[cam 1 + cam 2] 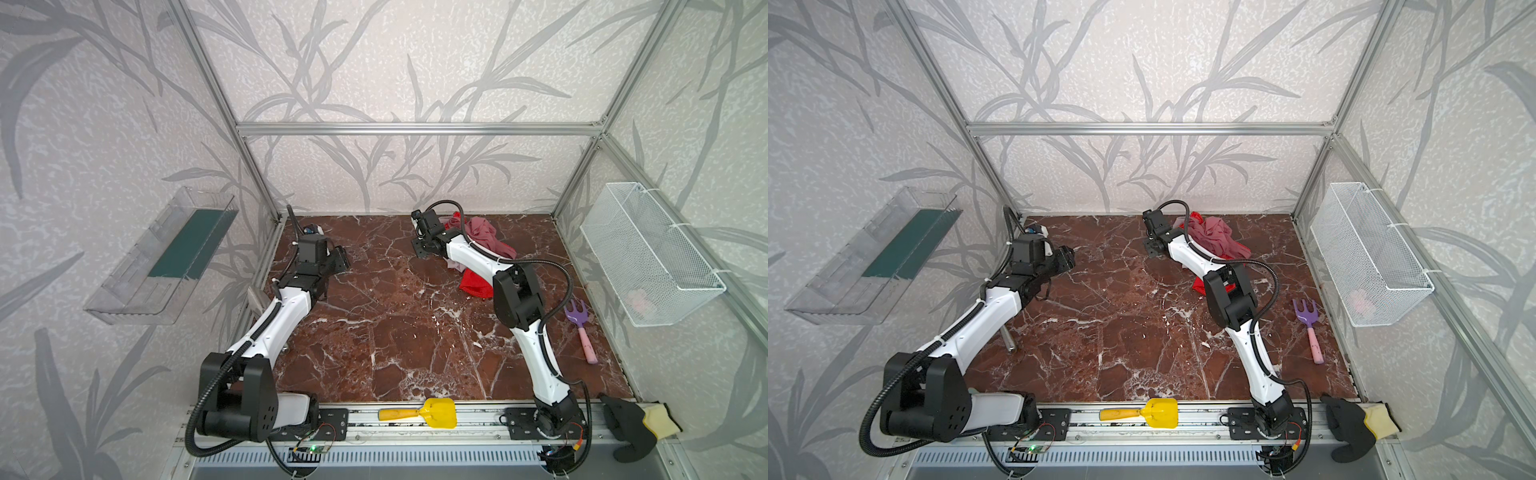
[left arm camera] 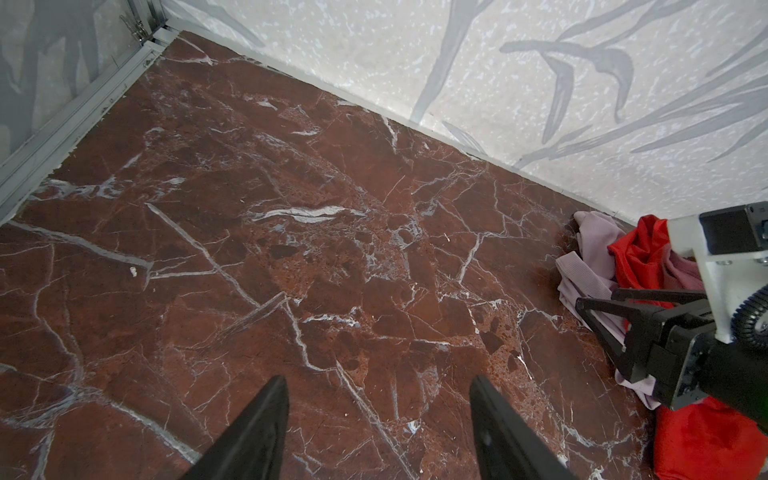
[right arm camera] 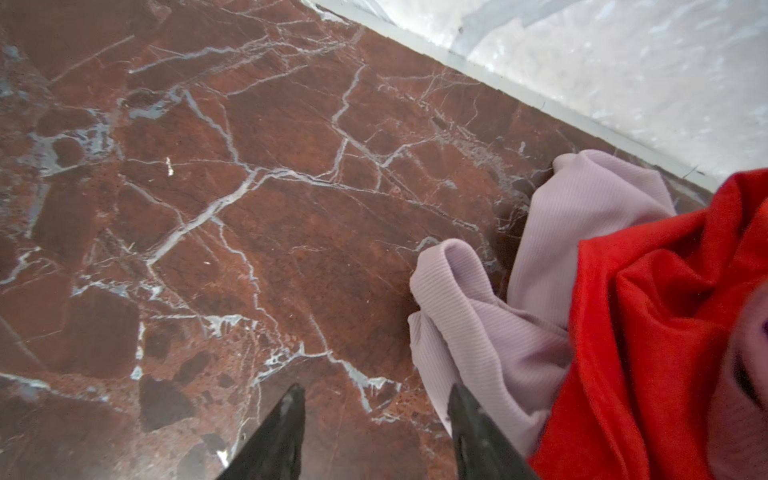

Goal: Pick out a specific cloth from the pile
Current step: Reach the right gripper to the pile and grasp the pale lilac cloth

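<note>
The pile (image 1: 482,239) sits on the far side of the marble table (image 1: 395,324), right of centre and close to the back wall. A dusty-mauve cloth (image 1: 484,232) lies on top, and a red cloth (image 1: 476,286) spills toward the near side. The lilac cloth (image 3: 490,332) lies along the pile's left edge, resting on the marble in soft folds and partly tucked under the red one. In both top views the right arm hides most of it.

The right gripper (image 3: 376,390) is low at that left edge with its fingers spread and only bare marble between them. One finger is just beside the lilac fold, but I cannot tell whether it touches. The left gripper (image 2: 378,380) is well apart at the far left, fingers spread wide over bare marble and holding nothing.

A purple toy rake (image 1: 579,328) lies near the right wall under a white wire basket (image 1: 648,257). A yellow toy shovel (image 1: 419,413) rests on the near rail.
</note>
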`<state>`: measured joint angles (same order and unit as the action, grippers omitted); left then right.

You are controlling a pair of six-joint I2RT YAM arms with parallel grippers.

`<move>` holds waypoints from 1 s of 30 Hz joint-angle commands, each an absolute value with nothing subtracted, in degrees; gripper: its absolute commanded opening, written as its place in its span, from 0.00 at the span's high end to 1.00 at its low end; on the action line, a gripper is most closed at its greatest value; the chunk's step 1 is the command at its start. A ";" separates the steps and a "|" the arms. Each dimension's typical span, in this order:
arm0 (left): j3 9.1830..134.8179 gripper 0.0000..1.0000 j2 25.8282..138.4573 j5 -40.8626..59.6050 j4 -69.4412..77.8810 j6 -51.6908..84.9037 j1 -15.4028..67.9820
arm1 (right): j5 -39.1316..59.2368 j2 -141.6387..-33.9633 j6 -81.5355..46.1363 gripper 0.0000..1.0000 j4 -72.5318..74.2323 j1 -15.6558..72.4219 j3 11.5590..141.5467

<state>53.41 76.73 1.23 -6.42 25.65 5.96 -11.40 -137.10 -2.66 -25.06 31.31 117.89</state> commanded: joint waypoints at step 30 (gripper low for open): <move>54.23 0.33 80.59 1.14 -7.38 24.96 5.98 | -21.42 -154.99 2.50 0.69 -37.11 29.45 142.60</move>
<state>53.41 80.36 1.23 -6.48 25.47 5.96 -20.47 -153.42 1.96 -35.90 29.56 140.18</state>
